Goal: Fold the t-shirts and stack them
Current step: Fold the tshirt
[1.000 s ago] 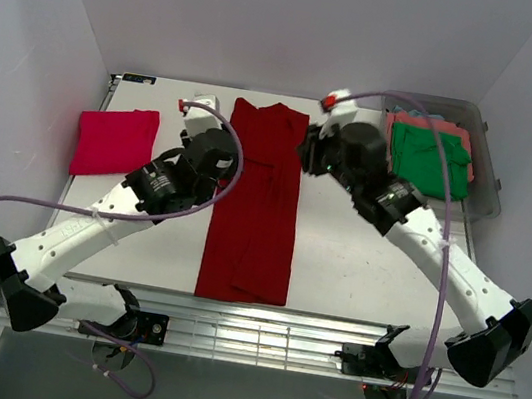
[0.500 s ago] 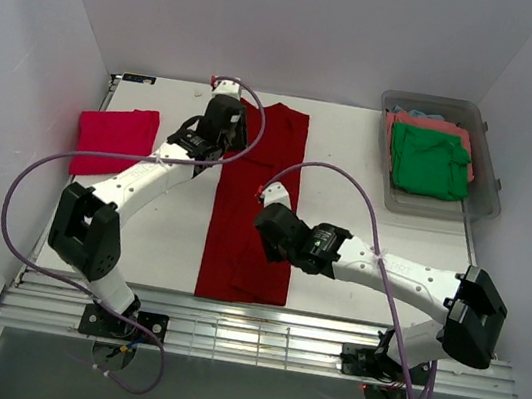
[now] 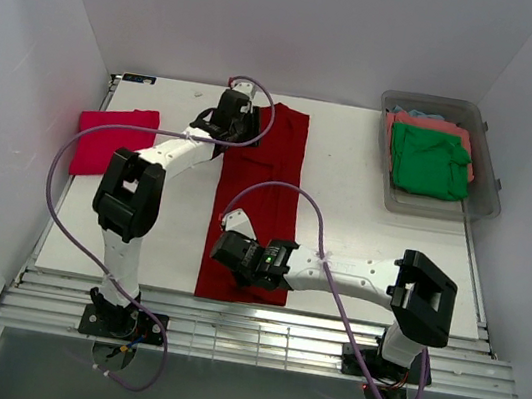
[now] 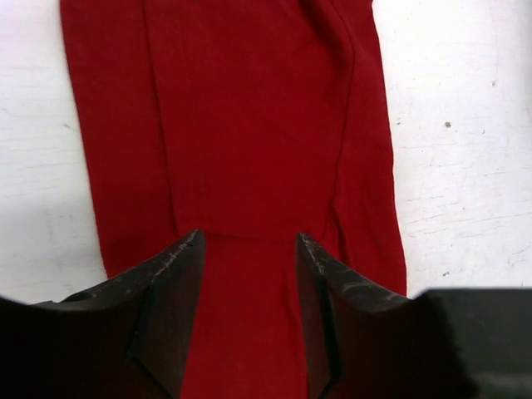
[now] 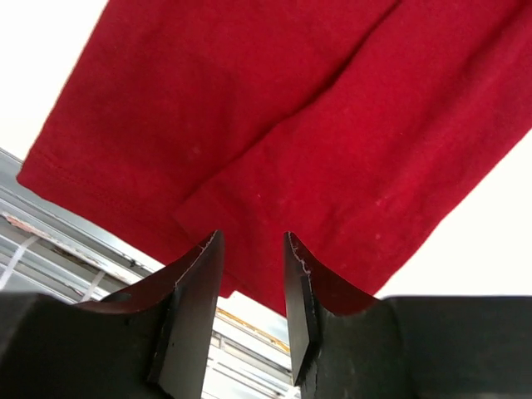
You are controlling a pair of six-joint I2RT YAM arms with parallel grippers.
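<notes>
Outstretched, both arms hover low over t-shirt (image 3: 278, 156).

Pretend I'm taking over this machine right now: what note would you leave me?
Left gripper: open, at the far end of the dark red shirt, holding nothing.
Right gripper: open, at that shirt's near hem, holding nothing.
Dark red shirt: a long strip, folded lengthwise, in the middle of the table.
Pink shirt: folded, near the left edge.
Green shirt: on a coral one in the tub, far right.
Done: lengthwise folds.
Left: probably fold the strip end to end, stack it, then do the tub's shirts.
</notes>
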